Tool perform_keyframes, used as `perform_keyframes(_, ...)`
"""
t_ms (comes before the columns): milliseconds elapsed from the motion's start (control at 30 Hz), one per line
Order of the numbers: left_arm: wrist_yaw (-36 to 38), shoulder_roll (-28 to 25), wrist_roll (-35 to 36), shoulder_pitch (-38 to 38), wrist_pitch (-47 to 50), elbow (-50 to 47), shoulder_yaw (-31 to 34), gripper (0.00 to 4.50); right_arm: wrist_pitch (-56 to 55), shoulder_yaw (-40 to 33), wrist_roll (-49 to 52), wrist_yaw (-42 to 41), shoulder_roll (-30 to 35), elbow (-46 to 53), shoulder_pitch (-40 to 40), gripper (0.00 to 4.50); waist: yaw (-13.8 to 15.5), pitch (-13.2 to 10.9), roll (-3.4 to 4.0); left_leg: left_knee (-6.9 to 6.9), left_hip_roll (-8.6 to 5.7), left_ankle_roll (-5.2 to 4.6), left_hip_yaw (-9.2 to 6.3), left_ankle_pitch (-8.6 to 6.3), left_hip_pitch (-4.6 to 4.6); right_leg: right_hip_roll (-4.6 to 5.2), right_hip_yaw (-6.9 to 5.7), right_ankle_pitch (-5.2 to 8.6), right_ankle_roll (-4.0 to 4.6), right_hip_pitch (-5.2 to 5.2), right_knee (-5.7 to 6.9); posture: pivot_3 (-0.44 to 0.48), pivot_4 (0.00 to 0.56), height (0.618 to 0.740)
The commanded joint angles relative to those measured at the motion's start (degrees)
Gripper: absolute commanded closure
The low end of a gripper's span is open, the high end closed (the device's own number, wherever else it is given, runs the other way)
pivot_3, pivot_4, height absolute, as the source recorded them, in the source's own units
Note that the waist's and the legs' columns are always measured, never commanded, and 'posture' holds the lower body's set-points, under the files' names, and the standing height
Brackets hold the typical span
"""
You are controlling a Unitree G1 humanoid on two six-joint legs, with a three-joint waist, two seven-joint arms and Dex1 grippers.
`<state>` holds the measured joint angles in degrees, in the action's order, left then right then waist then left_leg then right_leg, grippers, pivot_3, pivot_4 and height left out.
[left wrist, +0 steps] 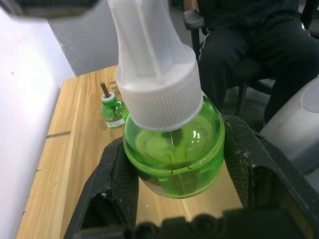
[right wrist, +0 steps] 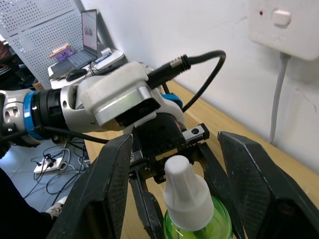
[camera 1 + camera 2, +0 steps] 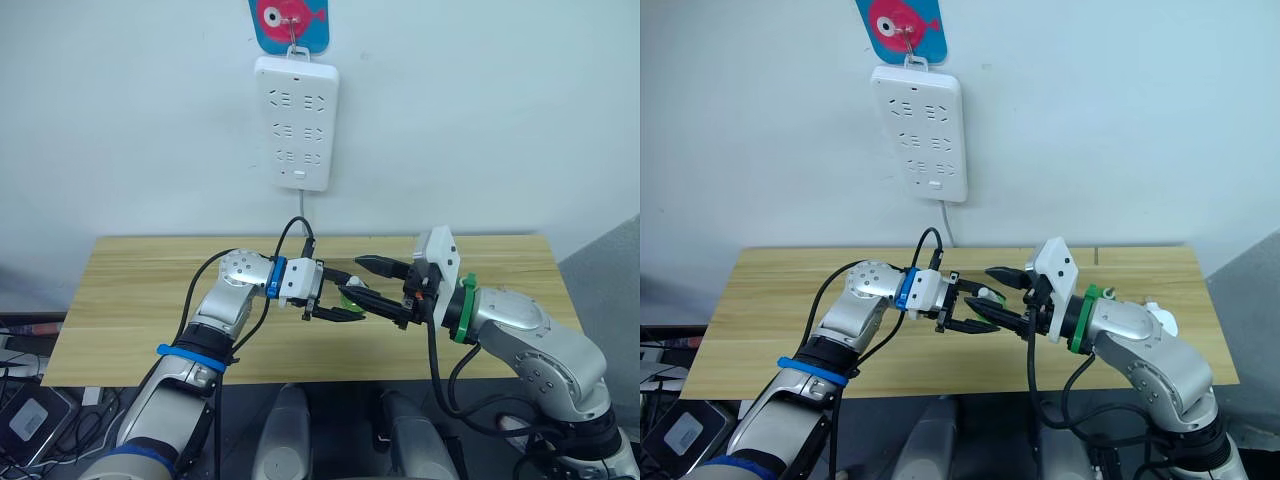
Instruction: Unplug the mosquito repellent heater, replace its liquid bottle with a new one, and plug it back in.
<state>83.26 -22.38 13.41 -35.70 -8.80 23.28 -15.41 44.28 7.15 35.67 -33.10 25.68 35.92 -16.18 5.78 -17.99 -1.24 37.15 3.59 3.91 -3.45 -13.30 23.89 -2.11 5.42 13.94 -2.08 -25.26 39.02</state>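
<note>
Green liquid bottle with white cap, clamped in left gripper fingers above bench middle; right gripper fingers apart around cap; step judged: bottle swap, uncapping next; spare bottle near bench edge; heater whereabouts undetermined.

A bottle is held above the surface between the two end effectors; the power strip is mounted behind.
</note>
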Motion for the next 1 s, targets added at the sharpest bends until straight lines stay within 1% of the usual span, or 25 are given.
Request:
perform_keyframes(33,0.3,0.1,0.4,-0.5,-0.1,-1.6,0.3,2.26,-2.2,1.7,-2.0,-0.9,0.9,0.5,-0.1,1.65,-0.1,0.0,0.0,0.0,0.0,0.0,0.0,0.0,0.0,0.0,0.0,0.0,0.0,0.0,0.0,0.25,0.254,0.74)
perform_keyframes(100,0.2,0.2,0.3,-0.6,-0.2,-1.5,0.3,2.26,-2.9,2.2,-2.9,-0.9,1.0,0.0,0.0,1.65,-0.1,0.0,0.0,0.0,0.0,0.0,0.0,0.0,0.0,0.0,0.0,0.0,0.0,0.0,0.0,0.254,0.256,0.74)
perform_keyframes(133,0.1,0.2,0.4,-0.6,-0.1,-1.5,0.3,2.26,-3.4,2.5,-3.3,-0.9,0.9,-0.1,0.0,2.05,-0.1,0.0,0.0,0.0,0.0,0.0,0.0,0.0,0.01,0.0,0.0,0.0,0.0,0.0,0.0,0.254,0.256,0.74)
perform_keyframes(167,0.0,0.3,0.3,-0.7,0.0,-1.5,0.3,2.26,-3.9,2.8,-3.9,-0.9,0.8,-0.2,0.1,2.26,-0.1,0.0,0.0,0.0,0.0,0.0,0.0,0.0,0.01,0.0,0.0,0.0,0.0,0.0,0.0,0.256,0.259,0.74)
perform_keyframes(300,0.0,0.1,0.4,-0.3,0.0,-2.0,0.3,2.26,-5.2,3.7,-4.7,-1.7,0.9,0.1,0.6,3.78,-0.2,0.0,0.0,-0.02,0.0,0.0,0.0,0.0,0.01,0.0,0.0,0.0,0.0,-0.01,-0.01,0.256,0.259,0.74)
perform_keyframes(333,0.1,0.0,0.4,-0.2,0.1,-2.1,0.4,2.26,-5.7,3.9,-5.0,-2.1,1.0,0.3,0.7,4.08,-0.2,0.0,0.0,-0.01,0.0,0.0,0.0,0.0,0.01,0.0,0.0,0.0,0.0,-0.01,0.0,0.256,0.259,0.74)
perform_keyframes(367,0.1,0.0,0.4,-0.2,0.1,-2.0,0.4,2.26,-6.1,3.9,-5.2,-2.4,1.2,0.3,0.8,4.16,-0.2,0.0,0.0,-0.01,0.0,0.0,0.0,0.0,0.01,0.0,-0.01,0.0,0.0,0.0,-0.01,0.255,0.26,0.74)
perform_keyframes(467,0.2,-0.1,0.2,-0.2,-0.1,-1.8,0.4,2.26,-7.1,3.4,-5.3,-3.4,2.0,1.5,1.0,4.16,-0.2,0.0,0.0,0.0,0.0,0.0,0.0,0.0,0.01,0.0,0.01,0.0,0.0,0.0,-0.01,0.255,0.26,0.74)
perform_keyframes(567,0.1,-0.2,0.2,-0.3,0.0,-1.7,0.5,2.26,-5.1,0.4,-1.3,-1.9,1.3,4.8,-1.0,4.16,-0.2,0.0,0.0,0.0,0.0,0.0,0.0,0.0,0.01,0.0,0.0,0.0,-0.01,0.0,0.0,0.261,0.261,0.74)
perform_keyframes(600,0.1,-0.3,0.2,-0.2,-0.1,-1.7,0.5,2.26,-4.5,-0.7,-0.4,-0.6,0.5,5.5,-1.9,4.16,-0.2,0.0,0.0,-0.01,0.0,0.0,-0.01,0.0,0.01,0.0,0.0,0.0,0.0,0.0,0.0,0.26,0.261,0.74)
perform_keyframes(700,0.2,-0.8,0.0,0.4,-0.7,-1.0,0.7,2.26,-3.1,-6.7,2.2,7.8,-4.3,5.9,-7.4,4.17,-0.6,0.0,0.0,0.0,0.02,0.0,-0.01,0.0,0.0,0.0,0.0,0.0,0.0,-0.01,0.02,0.259,0.259,0.74)
perform_keyframes(767,0.3,-1.3,-0.2,0.7,-1.1,-0.5,0.7,2.26,-2.3,-9.3,2.0,11.7,-5.7,5.3,-8.7,4.17,-1.0,0.0,-0.02,0.0,0.01,0.0,-0.02,0.0,0.0,0.0,-0.01,0.0,0.0,0.0,0.04,0.257,0.257,0.74)
perform_keyframes(800,0.2,-1.4,-0.4,0.7,-1.2,-0.2,0.7,2.26,-2.1,-10.0,0.9,13.3,-6.1,4.0,-7.9,4.17,-1.0,0.1,-0.08,-0.01,0.01,0.0,-0.04,0.0,0.0,0.0,-0.03,0.0,0.0,0.01,0.04,0.254,0.257,0.74)
perform_keyframes(867,0.1,-1.5,-0.4,0.6,-1.3,0.1,0.7,2.26,-4.1,-9.4,-4.7,15.5,-5.2,0.1,-4.5,4.17,-0.9,0.3,-0.19,-0.08,0.01,0.0,-0.08,0.0,0.01,0.0,-0.09,0.0,0.01,0.01,-0.01,0.255,0.258,0.74)
perform_keyframes(933,0.1,-1.6,-0.4,0.5,-1.4,0.1,0.7,2.26,-6.0,-8.8,-8.0,16.7,-5.0,-2.4,-2.4,4.17,-0.8,0.3,-0.22,-0.11,-0.02,0.0,-0.07,0.0,0.02,0.03,-0.08,0.01,0.02,0.01,-0.03,0.256,0.259,0.74)
perform_keyframes(1000,0.1,-1.7,-0.3,0.5,-1.3,0.0,0.7,2.26,-10.8,-6.9,-13.9,17.5,-4.5,-7.9,0.7,4.17,-1.1,0.3,-0.23,-0.1,-0.03,0.0,0.02,0.0,0.08,0.05,0.0,0.0,0.02,-0.07,-0.03,0.257,0.259,0.74)
